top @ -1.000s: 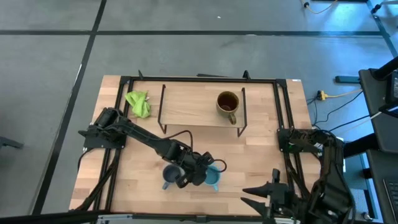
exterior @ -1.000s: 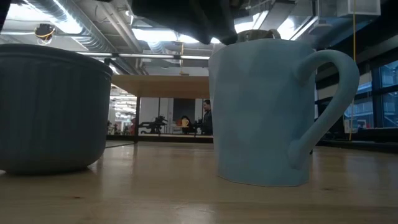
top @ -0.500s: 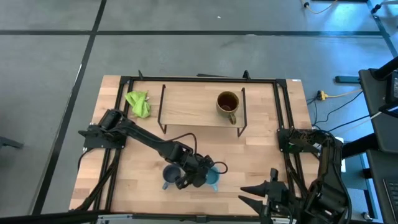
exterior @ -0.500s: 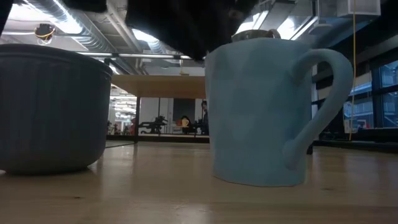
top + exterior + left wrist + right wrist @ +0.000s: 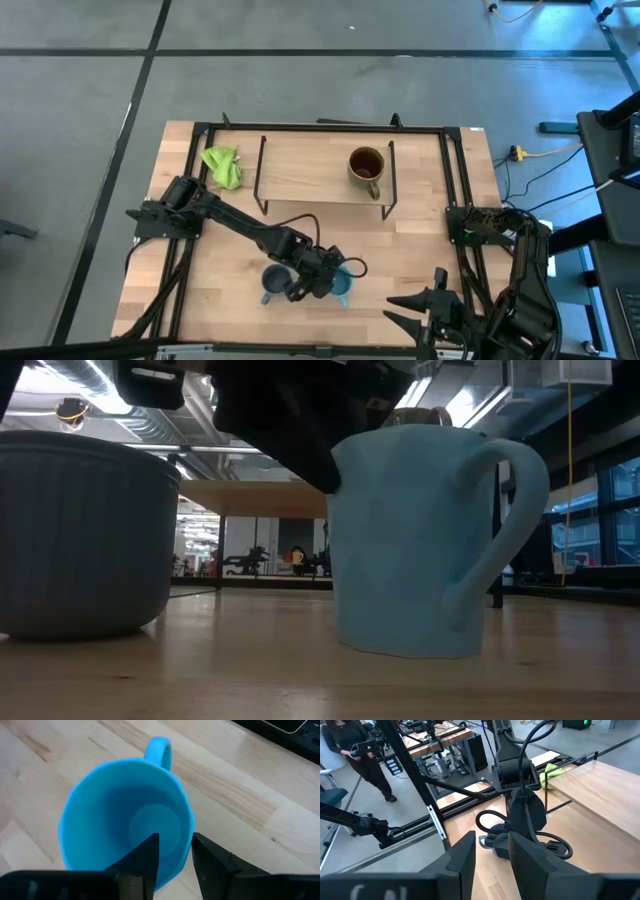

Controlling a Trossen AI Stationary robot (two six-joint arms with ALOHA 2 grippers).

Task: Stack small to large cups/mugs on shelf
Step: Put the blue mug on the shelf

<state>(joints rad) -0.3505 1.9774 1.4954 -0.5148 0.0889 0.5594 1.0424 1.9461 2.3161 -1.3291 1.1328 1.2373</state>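
The sky-blue mug [image 5: 344, 289] stands on the tabletop near the front edge; it also shows in the low view [image 5: 410, 540]. My left gripper [image 5: 322, 283] is over it, open astride its rim. The small grey-blue mug [image 5: 272, 283] rests on its base just to its left. The brown-olive mug [image 5: 366, 166] stands on the light-wood shelf [image 5: 310, 170] at the back. My right gripper [image 5: 395, 312] waits open at the front right. My left gripper straddles the sky-blue mug's rim wall [image 5: 186, 851] about a quarter turn round from the handle [image 5: 159, 749]. One finger [image 5: 147, 857] is inside the mug and one [image 5: 212, 862] is outside. The fingers come from above, slanting down. The mug's base is on the table, and it leans slightly.
A crumpled green cloth [image 5: 222, 167] lies at the shelf's left end. A black frame [image 5: 455, 200] runs around the tabletop. A person [image 5: 360, 755] stands in the room beyond the table. Bare wood lies between the shelf and the two front mugs.
My left gripper has come down over the sky-blue mug. The mug has shifted a little toward the table's left and now leans slightly, with its base still on the table. The grey-blue mug has stayed where it was.
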